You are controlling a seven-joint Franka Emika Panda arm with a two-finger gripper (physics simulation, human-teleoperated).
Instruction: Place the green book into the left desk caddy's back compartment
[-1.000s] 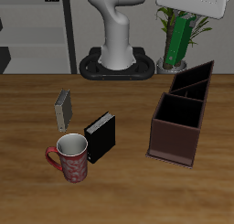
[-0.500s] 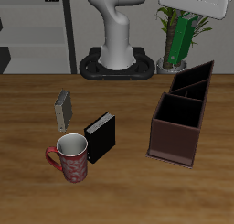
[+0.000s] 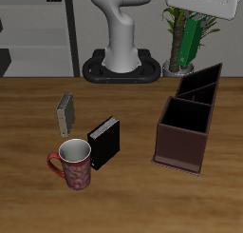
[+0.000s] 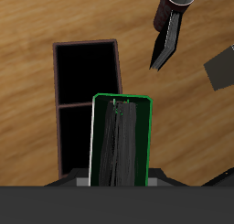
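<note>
My gripper (image 3: 193, 18) hangs high above the table's back, shut on the top end of the green book (image 3: 189, 40), which dangles upright below it. In the wrist view the green book (image 4: 121, 141) points away from my gripper (image 4: 120, 180), its dark page edge facing the camera. The left desk caddy (image 3: 180, 142), dark maroon-brown, sits on the table below and a little nearer the front. Its back compartment (image 3: 201, 83) is the narrow section with a slanted divider. In the wrist view the book covers part of the back compartment (image 4: 73, 136) of the caddy (image 4: 87, 45).
A red mug (image 3: 74, 165), a black book (image 3: 104, 142) and a small grey book (image 3: 66, 113) stand on the wooden table away from the caddy. A potted plant (image 3: 180, 64) stands right behind the hanging book. The robot base (image 3: 121, 67) is at the back.
The gripper and the green book have shifted only a trace to the right. Nothing on the table has moved.
</note>
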